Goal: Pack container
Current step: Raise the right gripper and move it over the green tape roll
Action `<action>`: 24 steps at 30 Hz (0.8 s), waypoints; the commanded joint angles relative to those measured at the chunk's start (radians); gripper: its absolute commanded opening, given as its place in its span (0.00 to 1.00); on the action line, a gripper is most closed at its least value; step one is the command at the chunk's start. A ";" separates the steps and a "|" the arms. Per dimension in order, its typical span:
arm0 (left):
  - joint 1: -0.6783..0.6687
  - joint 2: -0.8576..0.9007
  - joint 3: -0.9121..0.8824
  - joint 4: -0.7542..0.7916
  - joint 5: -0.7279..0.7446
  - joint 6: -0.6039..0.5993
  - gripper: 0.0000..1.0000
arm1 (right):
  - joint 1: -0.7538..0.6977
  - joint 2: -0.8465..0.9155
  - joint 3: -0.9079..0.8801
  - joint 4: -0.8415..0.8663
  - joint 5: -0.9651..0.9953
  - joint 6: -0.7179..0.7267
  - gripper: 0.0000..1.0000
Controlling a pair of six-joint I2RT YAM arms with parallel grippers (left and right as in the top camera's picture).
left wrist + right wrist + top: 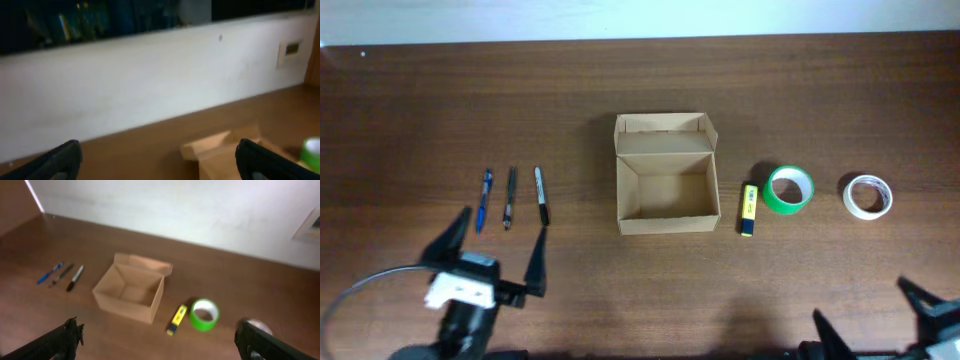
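Observation:
The container [666, 186] is an open tan cardboard box at the table's middle, flap lid folded back, nothing inside; it also shows in the right wrist view [131, 293] and partly in the left wrist view [220, 150]. Right of it lie a yellow highlighter [748, 210], a green tape roll [788, 189] and a white tape roll [868, 196]. Left of it lie a blue pen [484, 198], a dark pen [509, 196] and a black marker [541, 195]. My left gripper [496, 246] is open, high above the table. My right gripper [870, 308] is open at the front right edge.
The brown wooden table [640, 80] ends at a white wall at the back [200, 210]. The three pens lie side by side far below my left fingertips. The highlighter and green roll [204, 314] lie close beside the box's right wall.

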 commanded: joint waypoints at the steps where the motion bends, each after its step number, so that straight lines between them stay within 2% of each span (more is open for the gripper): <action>1: -0.001 0.123 0.216 -0.077 0.043 -0.010 0.99 | -0.007 0.047 0.121 0.003 0.016 -0.013 0.99; 4: -0.001 0.255 0.466 -0.238 0.111 -0.010 0.99 | -0.007 0.106 0.233 -0.014 0.016 0.015 0.99; 9: -0.002 0.491 0.871 -0.544 0.150 -0.010 0.99 | -0.007 0.301 0.399 -0.225 0.016 0.027 0.99; 10: -0.002 0.530 0.937 -0.598 0.150 -0.010 0.99 | -0.003 0.329 0.396 -0.225 0.014 0.089 0.99; 12: -0.002 0.612 1.068 -0.713 0.150 -0.009 0.99 | 0.011 0.382 0.394 -0.225 -0.034 0.114 0.99; 15: -0.001 0.723 1.245 -0.895 0.161 0.086 0.99 | 0.038 0.473 0.393 -0.225 -0.061 0.118 0.99; 19: -0.002 0.813 1.384 -1.043 0.161 0.168 0.99 | 0.070 0.595 0.391 -0.225 0.065 0.097 0.99; 24: -0.002 0.831 1.414 -1.051 0.161 0.242 0.99 | 0.076 0.749 0.391 -0.222 0.343 0.048 0.99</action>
